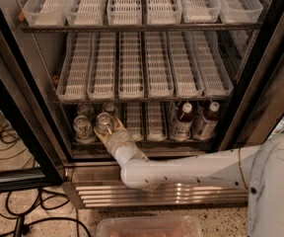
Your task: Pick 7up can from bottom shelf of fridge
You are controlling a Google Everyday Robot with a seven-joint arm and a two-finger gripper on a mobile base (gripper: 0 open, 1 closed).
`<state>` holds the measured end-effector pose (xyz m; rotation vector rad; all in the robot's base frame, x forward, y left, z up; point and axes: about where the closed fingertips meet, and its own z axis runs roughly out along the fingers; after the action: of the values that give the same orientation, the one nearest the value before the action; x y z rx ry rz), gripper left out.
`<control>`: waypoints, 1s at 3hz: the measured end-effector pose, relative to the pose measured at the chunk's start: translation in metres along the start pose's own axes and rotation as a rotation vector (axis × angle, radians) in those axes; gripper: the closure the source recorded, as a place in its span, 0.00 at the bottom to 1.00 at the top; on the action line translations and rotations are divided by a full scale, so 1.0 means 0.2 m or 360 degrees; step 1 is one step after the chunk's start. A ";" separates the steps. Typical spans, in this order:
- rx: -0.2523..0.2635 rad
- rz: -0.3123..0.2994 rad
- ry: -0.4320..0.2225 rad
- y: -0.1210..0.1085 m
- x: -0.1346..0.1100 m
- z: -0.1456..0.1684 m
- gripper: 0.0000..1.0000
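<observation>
Tan end effector (108,128) holds the 7up can (104,118) just off the bottom shelf (154,143); its opening cannot be told.

no readable text, no legible labels

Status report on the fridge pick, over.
Tool inside black-framed fridge at dark bottom shelf, against small silver-lidded aluminium 7up can. Can held just off shelf. Similar can close beside it.

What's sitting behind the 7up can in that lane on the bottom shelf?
A second can stands right behind the 7up can, where the gripper sits. Only its top shows; its body and anything deeper are covered.
</observation>
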<state>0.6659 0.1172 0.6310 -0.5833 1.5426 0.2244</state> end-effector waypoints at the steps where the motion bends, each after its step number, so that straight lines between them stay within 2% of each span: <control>1: -0.0088 -0.0015 -0.0006 0.01 -0.09 -0.01 1.00; 2: -0.0191 -0.0068 0.0036 -0.01 -0.14 -0.06 1.00; 3: -0.0276 -0.0095 0.0110 -0.14 -0.19 -0.19 1.00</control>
<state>0.6453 0.0838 0.6759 -0.7794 1.5793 0.2968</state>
